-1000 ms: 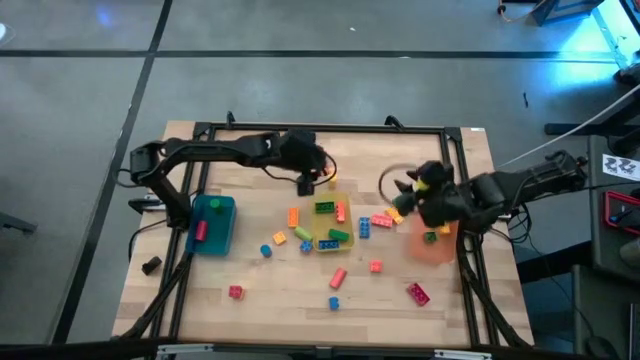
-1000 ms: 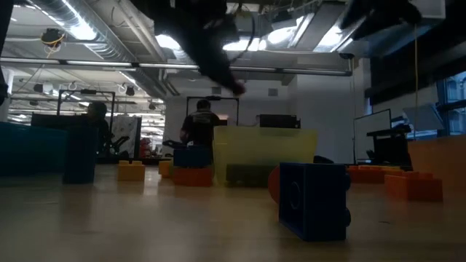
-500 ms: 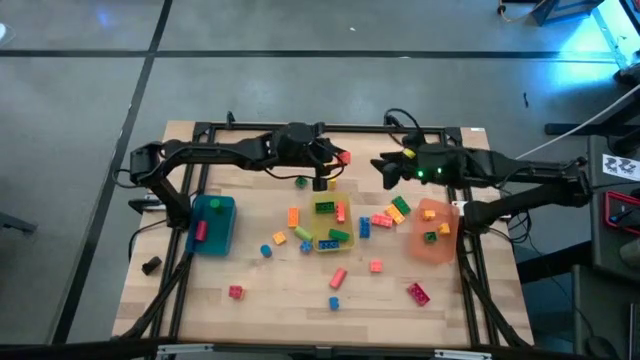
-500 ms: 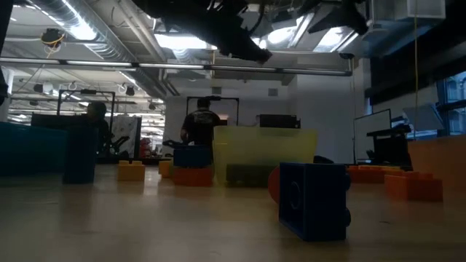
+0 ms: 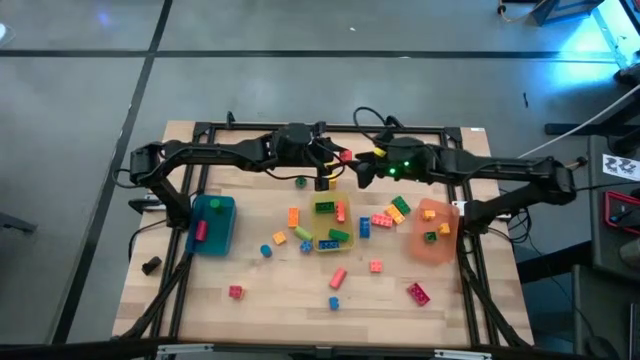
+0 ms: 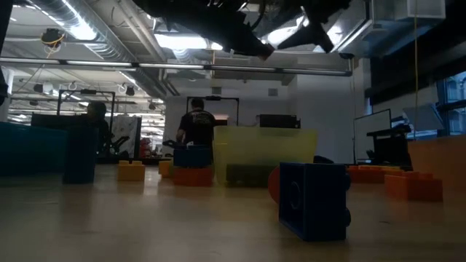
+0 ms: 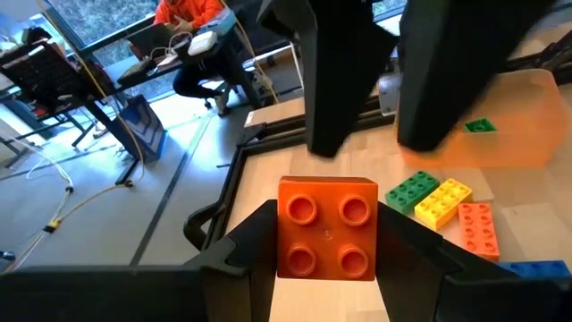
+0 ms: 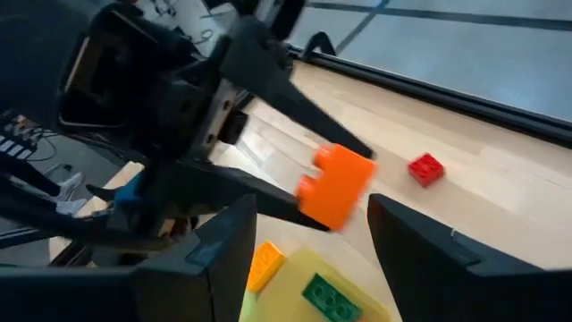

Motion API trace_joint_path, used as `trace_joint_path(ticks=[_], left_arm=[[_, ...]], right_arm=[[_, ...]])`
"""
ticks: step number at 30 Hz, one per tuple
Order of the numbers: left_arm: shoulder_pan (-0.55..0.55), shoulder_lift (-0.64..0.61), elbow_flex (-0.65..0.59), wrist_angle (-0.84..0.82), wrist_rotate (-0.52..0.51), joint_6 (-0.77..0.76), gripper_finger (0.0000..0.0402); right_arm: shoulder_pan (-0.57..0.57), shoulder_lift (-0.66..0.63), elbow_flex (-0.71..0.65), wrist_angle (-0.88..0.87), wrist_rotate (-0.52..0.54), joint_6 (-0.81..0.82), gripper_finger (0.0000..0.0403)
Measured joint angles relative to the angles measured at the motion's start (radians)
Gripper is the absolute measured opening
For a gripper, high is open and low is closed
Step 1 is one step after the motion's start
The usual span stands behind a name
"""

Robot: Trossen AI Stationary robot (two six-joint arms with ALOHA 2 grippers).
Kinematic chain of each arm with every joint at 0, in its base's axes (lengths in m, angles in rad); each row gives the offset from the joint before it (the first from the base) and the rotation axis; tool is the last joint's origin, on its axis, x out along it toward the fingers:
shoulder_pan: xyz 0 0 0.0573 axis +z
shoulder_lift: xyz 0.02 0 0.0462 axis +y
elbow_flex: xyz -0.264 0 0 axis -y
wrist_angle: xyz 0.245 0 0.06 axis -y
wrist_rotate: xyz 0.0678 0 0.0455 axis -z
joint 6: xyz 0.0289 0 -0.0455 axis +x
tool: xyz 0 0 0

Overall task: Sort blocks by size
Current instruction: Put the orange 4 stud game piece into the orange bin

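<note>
Though tiny overhead, left tool's [image 7: 326, 246] orange block [image 7: 326, 228]

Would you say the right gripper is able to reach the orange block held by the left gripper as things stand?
Probably yes: the right gripper is open, faces the orange block in the left gripper, and nothing lies between them.

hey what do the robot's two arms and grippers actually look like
Both arms are dark, slim and jointed, with black cables looping off them near the wrists. The right arm shows a small green light near its wrist. The left gripper and right gripper each have two flat, matte black fingers.
</note>
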Motion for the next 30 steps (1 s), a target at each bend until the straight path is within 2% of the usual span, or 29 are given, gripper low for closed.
trace_joint_path(ticks=[7, 11, 14, 25, 30], left_arm=[[0.000, 0.000, 0.000, -0.007, -0.008, 0.000, 0.0139], [-0.001, 0.000, 0.000, -0.004, -0.003, 0.000, 0.0139], [-0.001, 0.000, 0.000, -0.018, -0.002, 0.000, 0.0139], [-0.017, 0.000, -0.001, -0.007, -0.004, 0.003, 0.0139], [-0.049, 0.001, -0.001, -0.003, -0.012, 0.068, 0.0139]], right_arm=[[-0.010, 0.036, 0.000, 0.044, 0.026, -0.007, 0.0216], [-0.006, 0.042, 0.000, 0.027, 0.105, -0.012, 0.0216], [-0.006, 0.041, 0.000, 0.022, 0.122, -0.033, 0.0216], [-0.006, 0.072, 0.000, 0.037, 0.076, -0.031, 0.0216], [-0.005, 0.080, 0.000, 0.048, 0.052, -0.031, 0.0216]])
